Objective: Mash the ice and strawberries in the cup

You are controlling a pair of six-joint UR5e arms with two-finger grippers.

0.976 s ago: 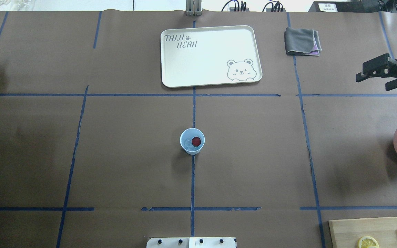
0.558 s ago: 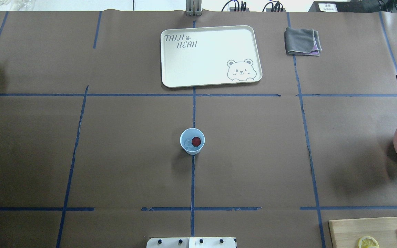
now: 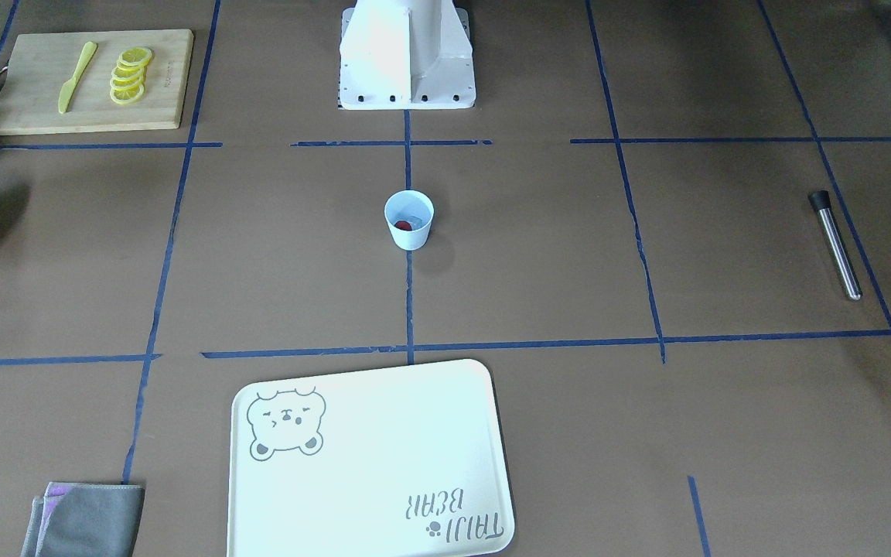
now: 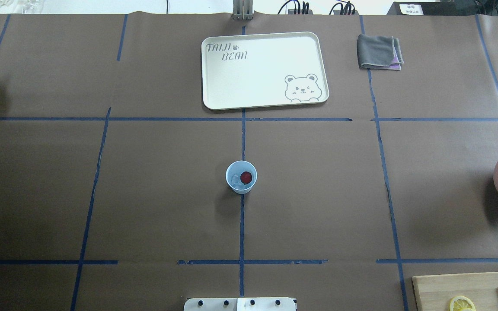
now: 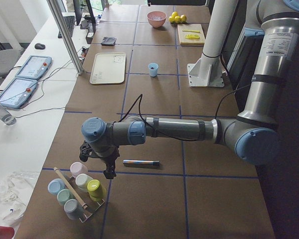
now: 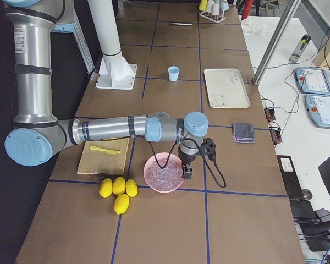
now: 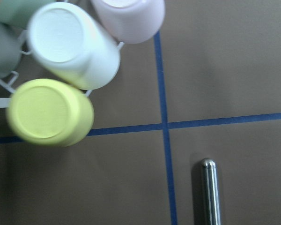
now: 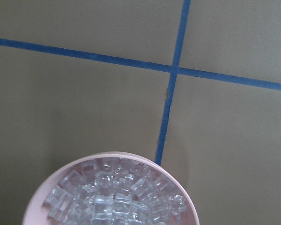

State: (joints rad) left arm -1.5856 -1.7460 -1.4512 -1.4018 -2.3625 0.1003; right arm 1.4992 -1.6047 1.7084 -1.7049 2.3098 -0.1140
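The light blue tapered plastic cup (image 4: 241,177) stands upright at the centre of the bench (image 4: 145,194), on a blue tape line (image 4: 242,224) that runs from the near edge to the far edge. Inside the cup lie one small red strawberry (image 4: 246,176) and translucent ice chunks (image 4: 235,179), side by side. A cream rectangular tray with a bear drawing (image 4: 264,69) lies at the far edge, well apart from the cup.

The left gripper (image 5: 108,167) hangs near the bench's left end, pointing down. It is between a slim steel rod with a black tip (image 3: 834,244) and a rack of upturned pastel cups (image 5: 77,191). Finger state: open.

The right gripper (image 6: 185,171) hangs near the bench's right end, just beside the rim of a round pink bowl of clear cubes (image 6: 152,164). Finger state: open.
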